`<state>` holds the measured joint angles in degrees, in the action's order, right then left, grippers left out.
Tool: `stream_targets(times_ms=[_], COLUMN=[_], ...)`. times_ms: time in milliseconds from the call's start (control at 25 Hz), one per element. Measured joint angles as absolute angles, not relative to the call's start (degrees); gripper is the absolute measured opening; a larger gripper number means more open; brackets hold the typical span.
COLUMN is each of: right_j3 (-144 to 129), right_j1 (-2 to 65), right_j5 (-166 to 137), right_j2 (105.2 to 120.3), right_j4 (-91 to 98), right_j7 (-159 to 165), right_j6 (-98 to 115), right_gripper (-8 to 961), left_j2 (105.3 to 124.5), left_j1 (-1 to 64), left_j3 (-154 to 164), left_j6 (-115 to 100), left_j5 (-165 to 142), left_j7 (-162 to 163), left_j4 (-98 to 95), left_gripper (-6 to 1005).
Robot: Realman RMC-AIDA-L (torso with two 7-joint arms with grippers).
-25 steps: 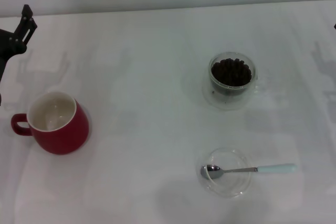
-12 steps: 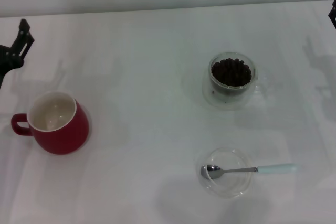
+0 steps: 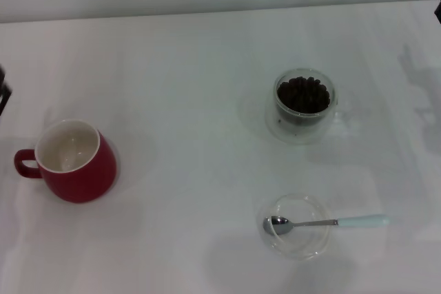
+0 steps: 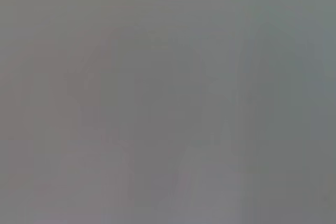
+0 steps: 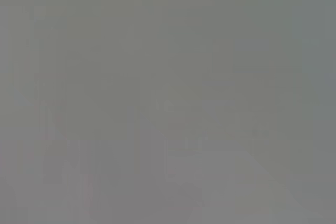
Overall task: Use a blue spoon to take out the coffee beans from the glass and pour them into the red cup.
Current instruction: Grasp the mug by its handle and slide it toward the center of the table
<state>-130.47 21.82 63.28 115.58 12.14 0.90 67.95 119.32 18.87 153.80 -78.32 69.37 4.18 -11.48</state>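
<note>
white table [image 3: 179,101] | pale wall behind | red cup [image 3: 72,163] left, glass [image 3: 303,105] right | both claws: can't tell

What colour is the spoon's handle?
Pale light blue; the blue spoon shows best in the head view.
</note>
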Motion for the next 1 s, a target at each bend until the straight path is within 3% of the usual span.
stream_targets(times_ms=[520,1000], right_j3=[-130.2,-129.6], right_j1=[25.0,25.9], right_j5=[63.5,63.6], right_j2=[115.43,115.45], right_j4=[9.8,9.8], right_j7=[0.5,0.5], right_j6=[67.5,67.3], right_gripper=[857,857], left_j2=[119.14,119.11], left_j1=[3.6,5.4], left_j3=[153.9,153.9], left_j6=[-92.7,-89.6], left_j5=[67.7,54.6], left_j7=[5.5,6.2], left_j4=[-8.1,-2.3], left_gripper=[888,888])
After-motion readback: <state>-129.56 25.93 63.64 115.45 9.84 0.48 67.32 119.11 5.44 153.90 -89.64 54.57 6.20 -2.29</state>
